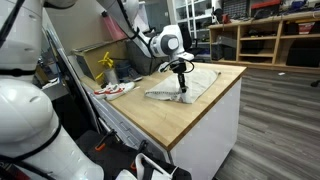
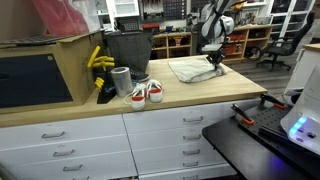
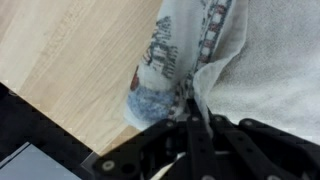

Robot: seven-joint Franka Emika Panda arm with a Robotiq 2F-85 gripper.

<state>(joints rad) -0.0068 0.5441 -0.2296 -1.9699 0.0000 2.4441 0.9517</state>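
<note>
Gripper point(image 3: 190, 112) closed tight, pinching a raised fold of the printed towel point(image 3: 255, 60) on the countertop point(image 3: 70, 50). Towel judged light, limp, unbreakable; a bunched fold holds best.

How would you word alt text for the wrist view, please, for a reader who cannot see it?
The shut tool pinches a fold of a white cloth with a grey and red print. The cloth lies on a light wooden countertop, whose edge runs along the lower left.

White cloth point(image 3: 265, 70) bears grey-blue print; countertop point(image 3: 70, 50) tan.
</note>
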